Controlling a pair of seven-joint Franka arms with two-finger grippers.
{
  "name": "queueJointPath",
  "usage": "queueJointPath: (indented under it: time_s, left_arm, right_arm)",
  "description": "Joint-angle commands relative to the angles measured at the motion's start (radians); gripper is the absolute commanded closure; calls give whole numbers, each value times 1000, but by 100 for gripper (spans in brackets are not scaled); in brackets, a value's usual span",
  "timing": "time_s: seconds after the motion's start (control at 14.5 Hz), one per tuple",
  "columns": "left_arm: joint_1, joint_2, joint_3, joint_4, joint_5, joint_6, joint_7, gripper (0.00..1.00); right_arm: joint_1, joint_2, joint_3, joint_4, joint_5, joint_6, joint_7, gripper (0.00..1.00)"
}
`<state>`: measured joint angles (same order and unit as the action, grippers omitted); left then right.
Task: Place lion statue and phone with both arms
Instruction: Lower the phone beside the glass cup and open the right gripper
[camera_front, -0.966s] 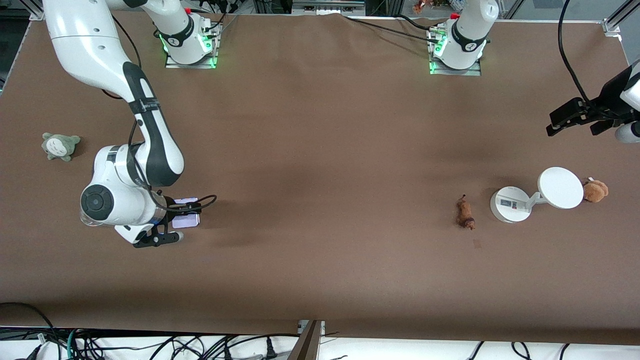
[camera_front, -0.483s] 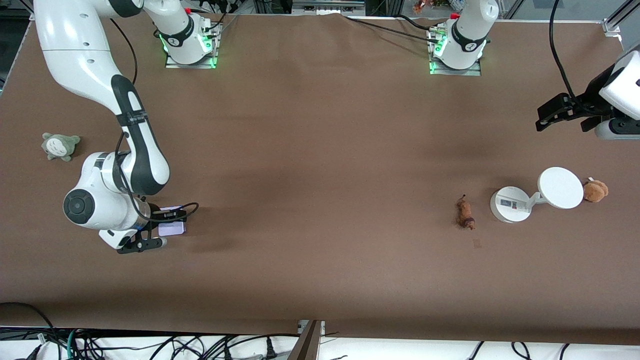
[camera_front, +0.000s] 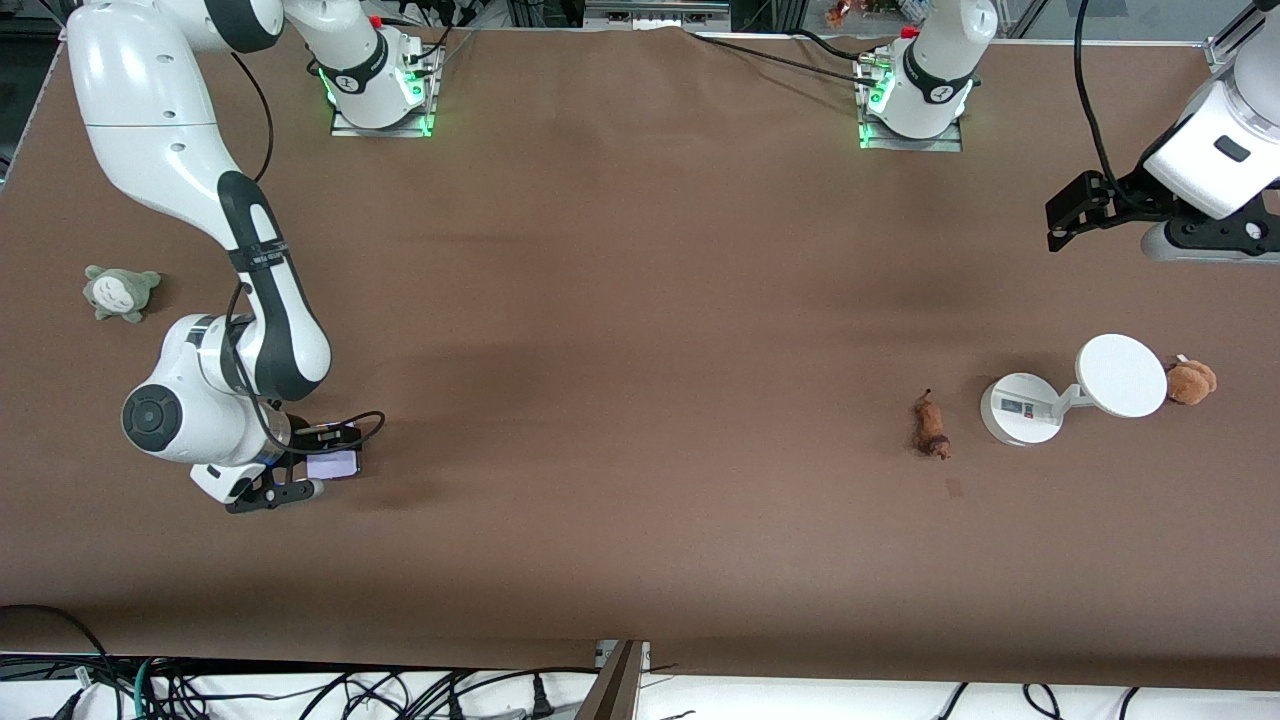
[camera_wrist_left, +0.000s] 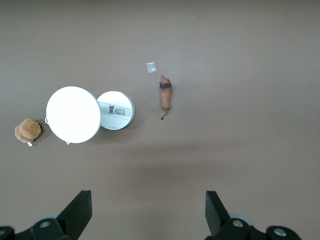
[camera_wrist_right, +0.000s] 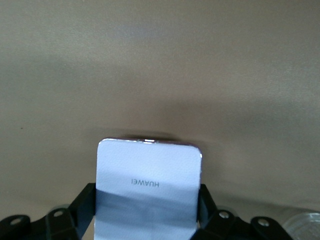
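Your right gripper (camera_wrist_right: 147, 212) clamps the phone (camera_wrist_right: 148, 192) by its end (could tip); left gripper (camera_wrist_left: 147, 215) jaws wide, waiting over bare surface (camera_front: 640, 300)

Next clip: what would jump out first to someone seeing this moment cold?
The right gripper is shut on the phone at the right arm's end of the table. At the left arm's end, the lion statue lies alone on the brown table, beside the white stand. The left gripper is open, high above them.
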<state>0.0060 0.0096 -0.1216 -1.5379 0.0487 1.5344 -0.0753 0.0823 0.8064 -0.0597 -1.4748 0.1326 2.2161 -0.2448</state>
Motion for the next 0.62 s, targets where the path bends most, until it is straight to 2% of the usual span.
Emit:
queueJointPath:
  time_s: [0.0,0.48,0.55]
  left_arm:
    - [63,-63,-32,-83,14,42,-1,0]
    - [45,-63,7,-82,11,32,-78,0]
    - [31,-63,20,-82,11,33,-83,0]
  right_arm:
    - [-9,2,9,-2,4,19,-19,100]
    - [-42,17,9,-1,5,39,-64,100]
    - [-42,19,9,-1,7,39,-59,80]
